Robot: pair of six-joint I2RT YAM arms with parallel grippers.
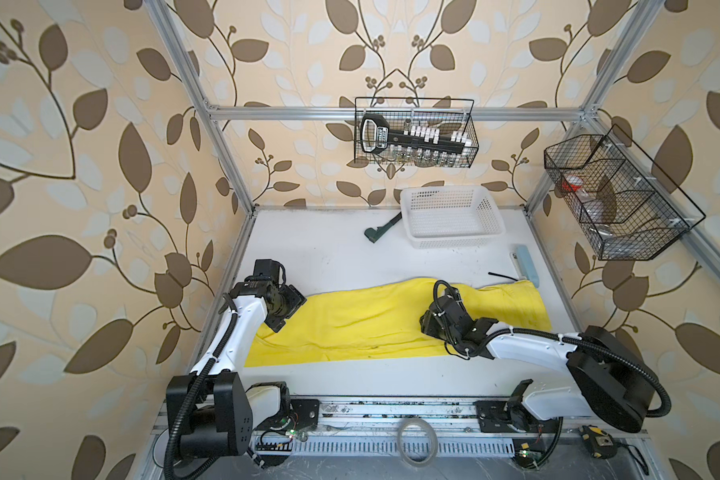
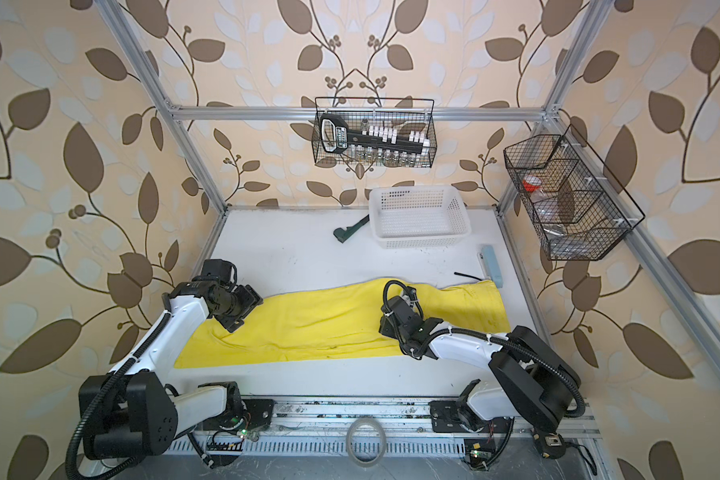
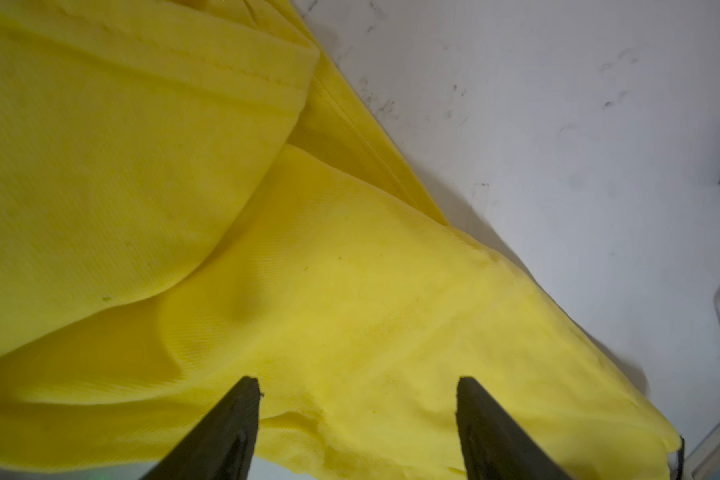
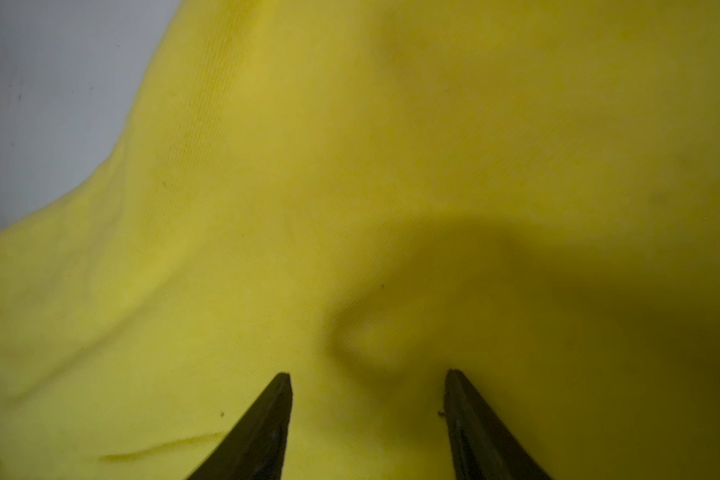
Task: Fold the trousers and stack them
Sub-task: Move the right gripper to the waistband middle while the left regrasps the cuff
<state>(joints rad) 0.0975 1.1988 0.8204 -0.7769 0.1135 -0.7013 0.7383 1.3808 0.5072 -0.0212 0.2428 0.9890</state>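
The left arm (image 1: 225,332) rises from its base at the near left and angles forward, with its wrist turned inward. The left gripper (image 3: 357,382) has its jaws spread wide with nothing between them. The right arm (image 1: 524,347) stretches low toward the middle, wrist tipped down. The right gripper (image 4: 367,374) is also parted and empty.

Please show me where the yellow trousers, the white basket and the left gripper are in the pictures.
Trousers (image 1: 362,324): in a top view, middle of the cloth.
White basket (image 1: 454,240): in a top view, near wall.
Left gripper (image 3: 357,380): left wrist view, midway between its open jaws.
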